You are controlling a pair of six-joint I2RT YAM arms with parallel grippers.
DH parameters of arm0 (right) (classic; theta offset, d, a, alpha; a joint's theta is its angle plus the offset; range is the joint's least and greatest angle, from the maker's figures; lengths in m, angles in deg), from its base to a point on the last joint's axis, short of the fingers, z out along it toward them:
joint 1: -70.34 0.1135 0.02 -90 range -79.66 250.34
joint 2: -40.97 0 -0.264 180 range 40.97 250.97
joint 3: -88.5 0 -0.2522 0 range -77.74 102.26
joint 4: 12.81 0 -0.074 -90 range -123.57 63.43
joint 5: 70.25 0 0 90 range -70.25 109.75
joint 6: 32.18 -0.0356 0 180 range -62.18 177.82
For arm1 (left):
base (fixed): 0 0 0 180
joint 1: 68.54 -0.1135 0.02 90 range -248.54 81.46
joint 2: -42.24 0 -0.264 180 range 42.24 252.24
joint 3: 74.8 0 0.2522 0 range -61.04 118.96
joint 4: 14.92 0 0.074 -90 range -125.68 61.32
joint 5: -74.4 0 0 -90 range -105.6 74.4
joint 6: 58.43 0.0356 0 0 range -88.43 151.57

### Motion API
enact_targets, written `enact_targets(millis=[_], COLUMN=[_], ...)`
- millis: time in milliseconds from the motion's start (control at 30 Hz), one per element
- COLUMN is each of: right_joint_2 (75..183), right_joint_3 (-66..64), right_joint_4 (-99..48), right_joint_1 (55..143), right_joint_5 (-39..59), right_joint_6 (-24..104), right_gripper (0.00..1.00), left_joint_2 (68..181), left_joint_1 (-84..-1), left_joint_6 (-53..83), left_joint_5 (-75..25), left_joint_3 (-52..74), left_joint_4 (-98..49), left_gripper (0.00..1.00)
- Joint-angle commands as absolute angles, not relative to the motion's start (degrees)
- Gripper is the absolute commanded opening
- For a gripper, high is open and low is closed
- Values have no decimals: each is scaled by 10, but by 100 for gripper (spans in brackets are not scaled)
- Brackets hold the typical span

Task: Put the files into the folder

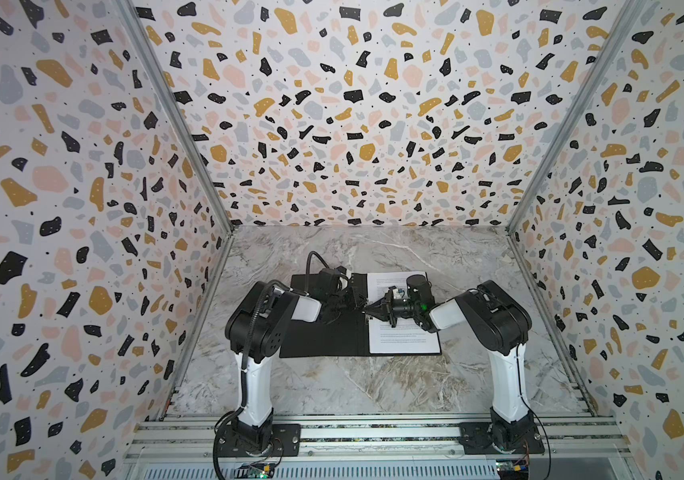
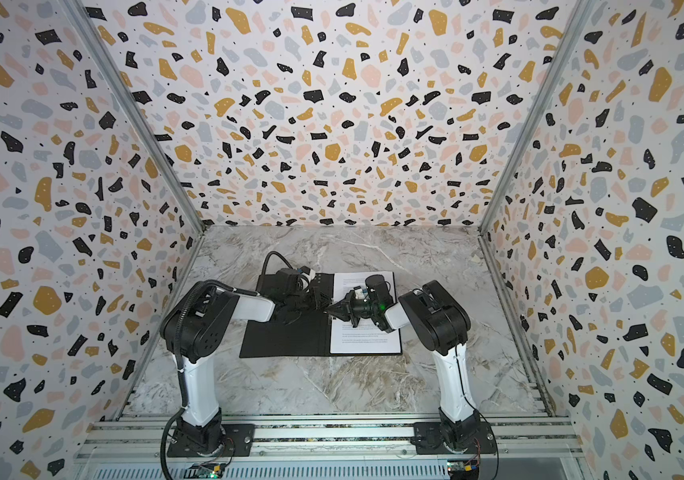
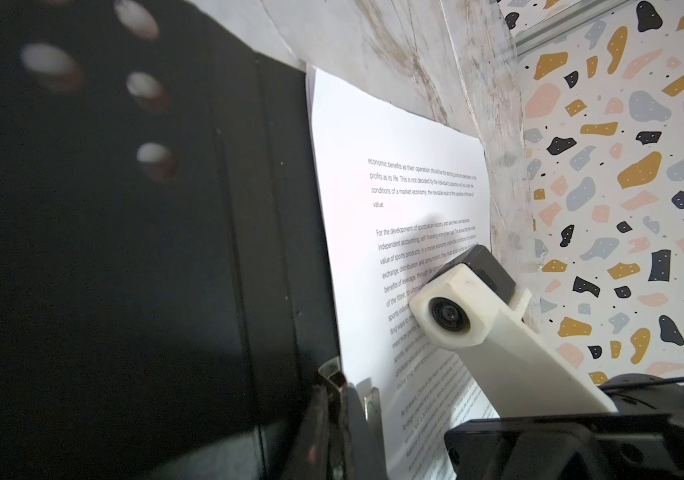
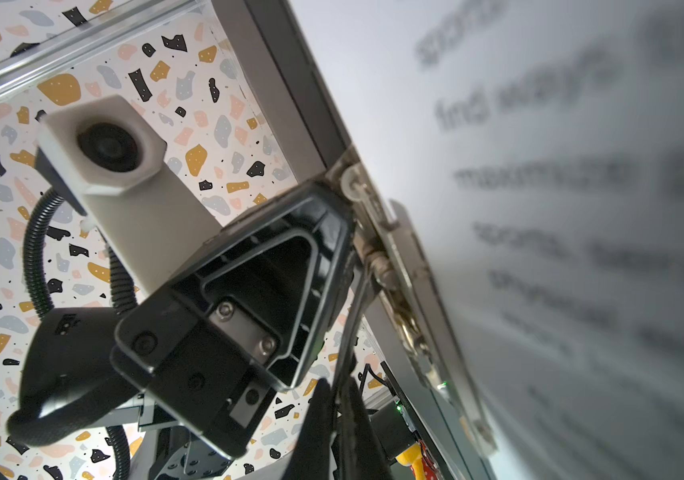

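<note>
Black left tool [image 3: 334, 388] and right tool [image 1: 369, 311], closed, pointing inward over folder [image 1: 315, 340]

The black rectangular folder [image 1: 323, 340] is matt inside; its white printed paper sheets [image 1: 404, 338] are smooth; its spine clip [image 4: 411, 249] is bare metal.

your left arm [image 1: 257, 332] and right arm [image 1: 498, 324] pair white shells with black joints; a ribbed black cable [image 4: 34, 249] runs along the left, and the right gripper [image 1: 367, 311] tapers black.
</note>
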State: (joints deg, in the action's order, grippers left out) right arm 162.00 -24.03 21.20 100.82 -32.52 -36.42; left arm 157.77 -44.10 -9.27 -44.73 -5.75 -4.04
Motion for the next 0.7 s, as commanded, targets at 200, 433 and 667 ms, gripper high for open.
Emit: enact_targets(millis=[200,433,667], right_joint_2=[1605,1599,1598], right_joint_3=[-243,-237,-224], right_joint_4=[163,133,119], right_joint_1=[1019,1020,1026], right_joint_5=[-386,-385,-383], right_joint_6=[-239,-206,-193], right_gripper=[4,3,7], left_joint_2=[1613,1614,1614], left_joint_1=[-441,-441,-441], left_joint_6=[-76,-77,-76], left_joint_5=[-419,-417,-415], left_joint_3=[-56,-56,-57], left_joint_4=[-86,-87,-87], left_gripper=[8,9,8])
